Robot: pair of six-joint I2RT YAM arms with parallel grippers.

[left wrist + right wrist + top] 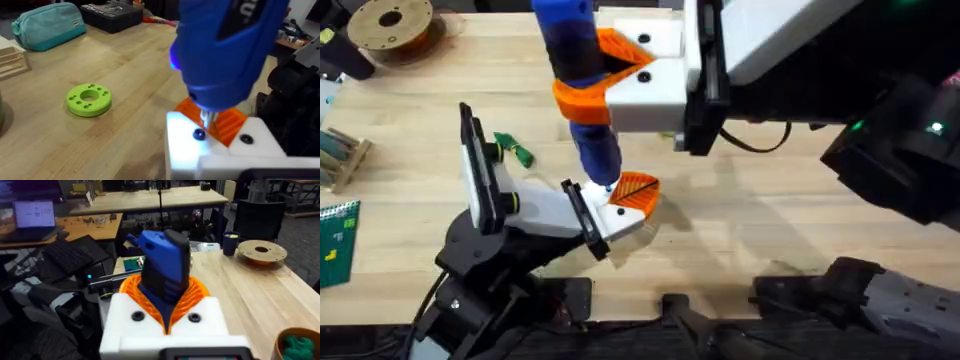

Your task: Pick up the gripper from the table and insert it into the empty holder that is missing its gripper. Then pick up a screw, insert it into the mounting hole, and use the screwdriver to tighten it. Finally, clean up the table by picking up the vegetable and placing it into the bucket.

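- Overhead: right gripper [620, 75], white with orange ribbed pads, pinching bright blue cylindrical electric screwdriver [582, 80] upright over light butcher-block wooden table [770, 200]; thin silver bit [206, 119] down at white angular plastic holder [605, 215] on left gripper [620, 205].
- Small orange ribbed wedge gripper [635, 190] already seated in that holder.
- Left gripper's spread: cannot tell.
- Best to keep bit square over dark screw head [199, 134], press lightly, hold holder steady.
- Dark green knobbly toy vegetable [516, 148] lying on table, not yet cleared; olive-yellow bucket [297, 344] at edge of right wrist view.
- White lettering on screwdriver body cropped, unreadable; no brand legible.
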